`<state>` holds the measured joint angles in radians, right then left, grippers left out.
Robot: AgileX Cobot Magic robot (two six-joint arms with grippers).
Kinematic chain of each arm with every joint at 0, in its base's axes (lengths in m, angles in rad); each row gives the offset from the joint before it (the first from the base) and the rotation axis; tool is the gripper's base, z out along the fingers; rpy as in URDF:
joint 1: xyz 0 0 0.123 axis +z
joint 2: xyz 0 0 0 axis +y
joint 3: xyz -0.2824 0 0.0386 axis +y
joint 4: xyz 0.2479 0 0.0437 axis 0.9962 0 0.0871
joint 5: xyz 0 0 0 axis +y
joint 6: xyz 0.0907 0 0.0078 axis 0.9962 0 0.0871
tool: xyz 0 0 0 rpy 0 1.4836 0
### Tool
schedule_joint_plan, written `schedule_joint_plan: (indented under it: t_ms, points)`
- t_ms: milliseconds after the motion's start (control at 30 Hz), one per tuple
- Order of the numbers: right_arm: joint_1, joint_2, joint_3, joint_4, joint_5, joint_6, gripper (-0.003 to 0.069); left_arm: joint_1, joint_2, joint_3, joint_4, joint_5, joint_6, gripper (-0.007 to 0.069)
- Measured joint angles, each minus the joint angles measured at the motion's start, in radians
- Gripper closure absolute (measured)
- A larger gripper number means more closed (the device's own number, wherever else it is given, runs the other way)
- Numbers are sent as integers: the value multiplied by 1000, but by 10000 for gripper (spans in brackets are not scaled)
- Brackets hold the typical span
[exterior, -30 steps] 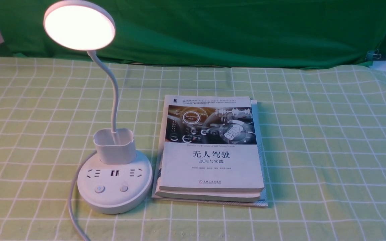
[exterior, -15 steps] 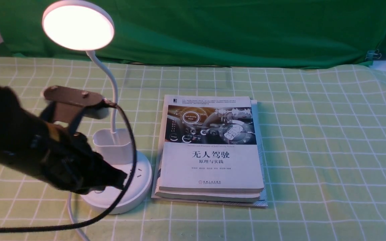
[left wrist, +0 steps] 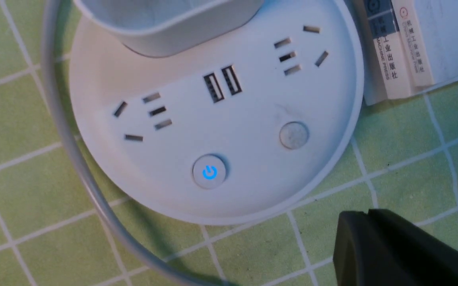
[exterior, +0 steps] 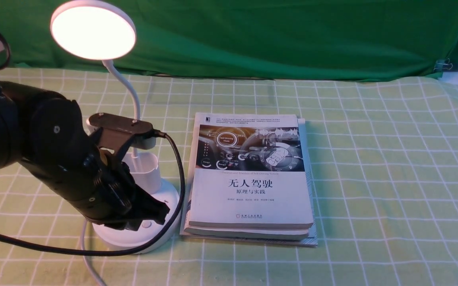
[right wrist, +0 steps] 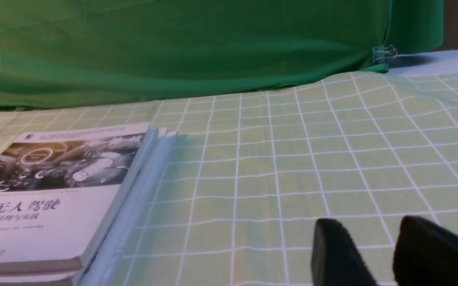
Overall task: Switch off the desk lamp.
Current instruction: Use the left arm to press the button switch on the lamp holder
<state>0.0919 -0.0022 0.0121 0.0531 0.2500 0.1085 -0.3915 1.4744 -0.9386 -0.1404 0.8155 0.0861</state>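
Note:
The white desk lamp stands at the left of the table with its round head (exterior: pixel 93 29) lit. My left arm hides most of its base (exterior: pixel 168 196) in the front view. My left gripper (exterior: pixel 160 212) is shut and empty, with its tip low over the front of the base. In the left wrist view the base (left wrist: pixel 253 119) shows its sockets, a button with a blue lit power sign (left wrist: pixel 209 172) and a plain round button (left wrist: pixel 294 135). There the shut left gripper (left wrist: pixel 366 216) sits just off the base's rim, touching neither button. My right gripper (right wrist: pixel 372 234) is open and empty over the cloth.
A stack of books (exterior: pixel 251 190) lies right beside the lamp base, its spines showing in the left wrist view (left wrist: pixel 396 59). The lamp's grey cord (exterior: pixel 86 254) runs off the base toward the front edge. A green backdrop (exterior: pixel 272 35) hangs behind the checked tablecloth (exterior: pixel 392 178).
My left arm has come in from the left and moved right over the lamp base, covering its power button in the front view. The lamp head stays lit.

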Motion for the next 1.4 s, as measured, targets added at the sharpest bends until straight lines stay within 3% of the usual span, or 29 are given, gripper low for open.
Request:
schedule_joint_plan:
  t_ms: [833,1400]
  points:
    - [0,0,0,0,-1,0,421,0,6,0,-4,22,3,624]
    - [0,0,0,0,-1,0,421,13,153,-85,1,-9,11,624]
